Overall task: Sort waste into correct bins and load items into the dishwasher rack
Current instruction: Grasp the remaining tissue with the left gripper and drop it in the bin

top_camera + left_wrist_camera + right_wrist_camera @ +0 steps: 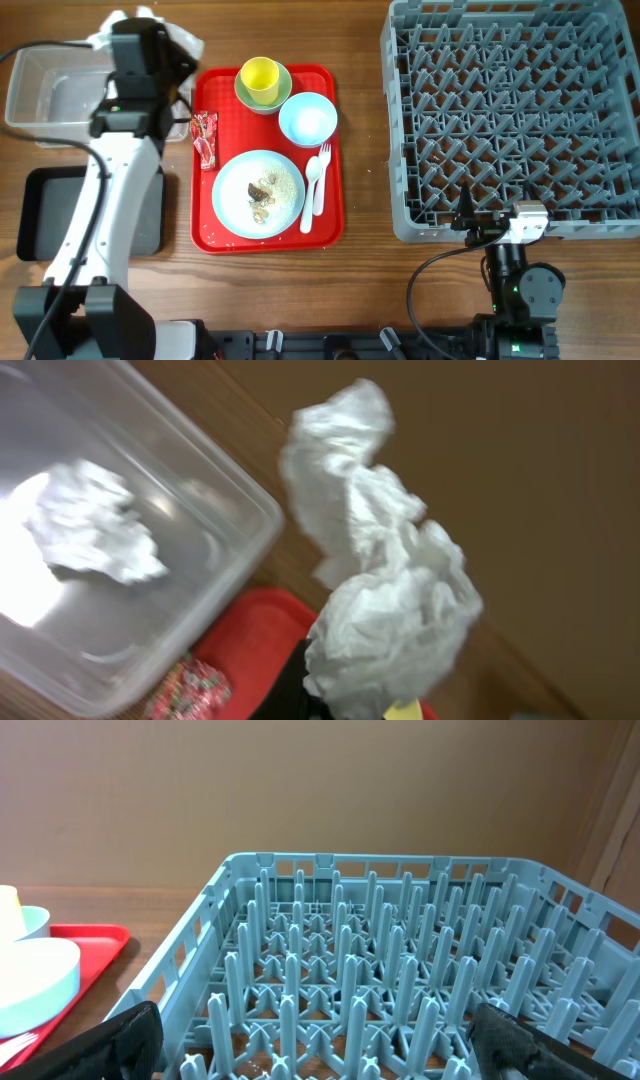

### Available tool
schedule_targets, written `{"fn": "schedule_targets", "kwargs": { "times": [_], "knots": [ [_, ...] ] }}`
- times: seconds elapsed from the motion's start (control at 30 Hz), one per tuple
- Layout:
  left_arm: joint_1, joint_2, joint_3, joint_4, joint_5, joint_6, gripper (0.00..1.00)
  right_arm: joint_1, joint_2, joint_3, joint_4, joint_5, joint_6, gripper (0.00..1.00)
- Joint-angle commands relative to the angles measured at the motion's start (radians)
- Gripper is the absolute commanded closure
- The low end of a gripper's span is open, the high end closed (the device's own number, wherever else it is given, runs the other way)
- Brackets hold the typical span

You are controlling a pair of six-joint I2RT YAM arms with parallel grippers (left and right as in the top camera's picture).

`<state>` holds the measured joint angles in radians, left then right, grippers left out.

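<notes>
1. The dish rack (396, 130) takes up the right side of the table. The right pincer (322, 1052) is raised at the rack's near edge. It is released, with its two fingers spread wide at the bottom corners of its own view, gripping nothing.
2. The red tray (332, 205) lies in the middle of the table and carries the dishes.
3. The clear tub (20, 100) stands at the far left. The black tray (40, 215) lies just in front of it, partly under the left arm.
4. The left pincer (160, 45) is raised at the far edge of the table, between the tub and the red tray. It is clenched on the napkin (390, 610), which it grips by one end. From the wrist view the crumpled bulk hangs free in the air beside the tub's corner.
5. A second paper wad (90, 525) lies inside the tub.
6. The plate (235, 190) rests on the near half of the red tray.
7. The blue bowl (308, 118) sits behind the plate. To its left the yellow cup (260, 78) stands inside the small green bowl (243, 93).
8. The fork (325, 165) and spoon (312, 185) lie side by side on the red tray, touching the plate's right rim.
9. The wrapper (204, 137) lies at the red tray's left edge; I cannot tell whether it is on the rim or just off it.
10. The food scraps (263, 192) sit on the plate.
</notes>
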<state>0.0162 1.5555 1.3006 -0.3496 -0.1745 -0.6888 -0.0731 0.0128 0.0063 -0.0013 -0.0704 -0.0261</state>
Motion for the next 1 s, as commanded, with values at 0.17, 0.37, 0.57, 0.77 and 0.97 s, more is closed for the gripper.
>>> {"fn": "schedule_targets", "kwargs": {
  "times": [0.17, 0.37, 0.57, 0.77, 0.97],
  "knots": [
    [0.228, 0.092, 0.006, 0.067, -0.130, -0.131, 0.90, -0.003, -0.005, -0.001, 0.002, 0.009, 0.003, 0.00],
    [0.228, 0.125, 0.006, 0.080, -0.013, -0.127, 0.04, -0.003, -0.005, -0.001, 0.002, 0.009, 0.003, 0.00],
    [0.198, 0.074, 0.006, 0.059, 0.283, -0.127, 0.11, -0.003, -0.005, -0.001, 0.002, 0.009, 0.002, 0.00],
    [0.182, 0.082, 0.006, 0.140, 0.026, -0.127, 0.11, -0.003, -0.005, -0.001, 0.002, 0.009, 0.003, 0.00],
    [0.268, 0.145, 0.006, 0.204, -0.054, -0.127, 0.05, -0.003, -0.005, -0.001, 0.002, 0.009, 0.003, 0.00]
  ]
}}
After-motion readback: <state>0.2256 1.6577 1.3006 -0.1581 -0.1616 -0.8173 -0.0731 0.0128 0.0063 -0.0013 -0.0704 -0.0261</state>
